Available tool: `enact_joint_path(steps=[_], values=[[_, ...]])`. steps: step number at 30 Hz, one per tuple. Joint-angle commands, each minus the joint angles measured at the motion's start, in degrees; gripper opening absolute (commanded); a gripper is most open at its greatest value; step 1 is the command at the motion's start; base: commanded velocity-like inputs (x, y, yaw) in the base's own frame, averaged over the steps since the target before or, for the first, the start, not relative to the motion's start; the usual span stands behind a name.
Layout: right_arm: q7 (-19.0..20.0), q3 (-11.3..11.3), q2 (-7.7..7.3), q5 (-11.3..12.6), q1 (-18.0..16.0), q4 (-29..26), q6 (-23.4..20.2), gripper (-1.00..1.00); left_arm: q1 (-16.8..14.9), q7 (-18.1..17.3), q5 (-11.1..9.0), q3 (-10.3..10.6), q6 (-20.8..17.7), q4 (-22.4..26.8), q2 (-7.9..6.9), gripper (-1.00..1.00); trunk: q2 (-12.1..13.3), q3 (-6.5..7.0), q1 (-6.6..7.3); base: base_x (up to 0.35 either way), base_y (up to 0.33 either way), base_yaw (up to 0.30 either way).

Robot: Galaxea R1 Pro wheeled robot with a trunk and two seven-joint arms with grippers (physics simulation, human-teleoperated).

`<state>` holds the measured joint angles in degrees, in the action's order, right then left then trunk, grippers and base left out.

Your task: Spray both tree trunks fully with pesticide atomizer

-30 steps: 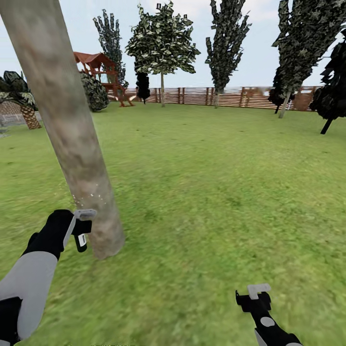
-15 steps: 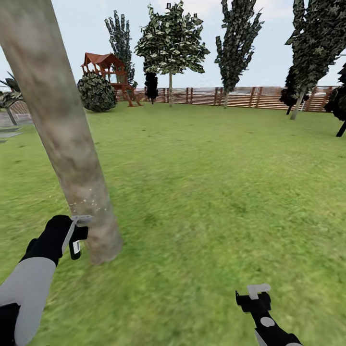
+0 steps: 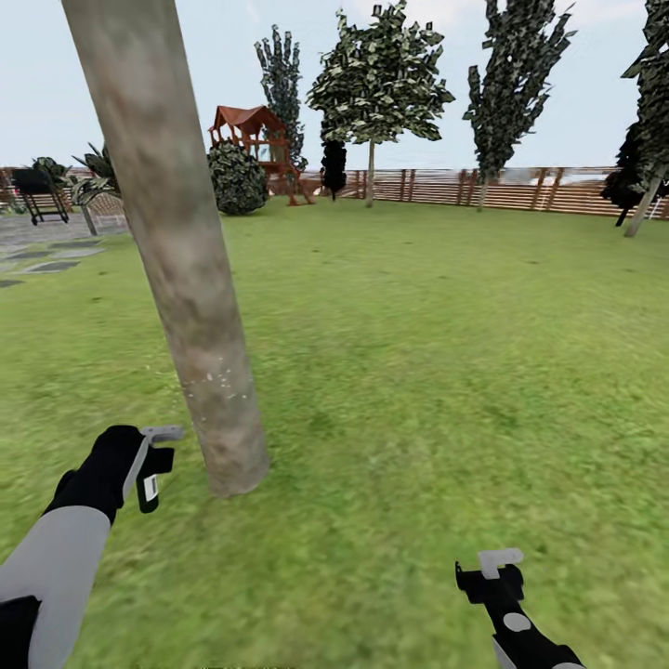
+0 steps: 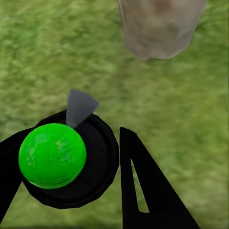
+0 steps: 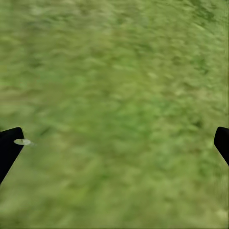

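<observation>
The near tree trunk [image 3: 186, 279] is a thick, pale grey-tan column that leans slightly on the lawn at the left of the head view. It has fine white specks low on its side. Its base [image 4: 160, 28] also shows in the left wrist view. My left gripper [image 3: 151, 462] hangs just left of the trunk's foot, a short gap away. It is shut on the pesticide atomizer [image 4: 52, 155], a bright green ball in a black collar with a grey nozzle pointing toward the trunk. My right gripper [image 3: 492, 569] is low at the right over bare grass, open [image 5: 114, 143] and holding nothing.
Lawn stretches ahead to a brown slat fence [image 3: 520, 186]. A red-roofed play structure [image 3: 249, 139], a round bush [image 3: 237, 178] and several trees [image 3: 376, 84] stand at the back. Grey paving [image 3: 46, 255], a palm [image 3: 88, 186] and a black cart [image 3: 42, 190] lie far left.
The camera has swung left, so the trunk and background have slid right in the picture, and paving and a cart have come into view. The left gripper now stands slightly farther from the trunk.
</observation>
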<state>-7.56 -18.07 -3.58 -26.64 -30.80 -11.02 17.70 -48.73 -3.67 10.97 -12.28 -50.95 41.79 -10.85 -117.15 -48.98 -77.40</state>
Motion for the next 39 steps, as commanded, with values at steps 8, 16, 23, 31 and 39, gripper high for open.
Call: enact_joint_path(steps=[8,16,23,31,39], values=[[-0.18,-0.39,-0.11,-0.57,-0.05,0.03,0.23,1.00,1.27,-0.38,0.20,0.02,-0.20,-0.47,0.30,-1.00,-0.02,-0.05,0.01,0.239,-0.044,0.034],[-0.18,-0.39,-0.11,-0.53,-0.05,0.03,0.23,1.00,1.34,-0.49,0.31,0.06,-0.20,-2.13,0.38,-1.00,-0.02,-0.05,0.01,0.297,-0.099,0.000],[-0.18,-0.39,-0.11,-0.52,-0.05,0.03,0.23,1.00,1.32,-0.55,0.38,0.06,-0.27,-1.48,0.30,-1.00,-0.02,-0.05,0.01,-0.093,-0.201,0.000],[-0.18,-0.39,-0.11,-0.58,-0.05,0.12,0.22,1.00,1.02,-0.82,0.40,0.16,-0.29,-1.27,0.02,-1.00,-0.02,-0.05,0.01,-0.020,-0.017,0.091],[-0.21,-0.39,-0.20,-0.52,-0.05,0.00,0.23,1.00,0.37,-1.03,0.39,0.18,-0.29,0.65,0.25,-1.00,-0.02,-0.05,0.01,0.000,0.000,0.271]])
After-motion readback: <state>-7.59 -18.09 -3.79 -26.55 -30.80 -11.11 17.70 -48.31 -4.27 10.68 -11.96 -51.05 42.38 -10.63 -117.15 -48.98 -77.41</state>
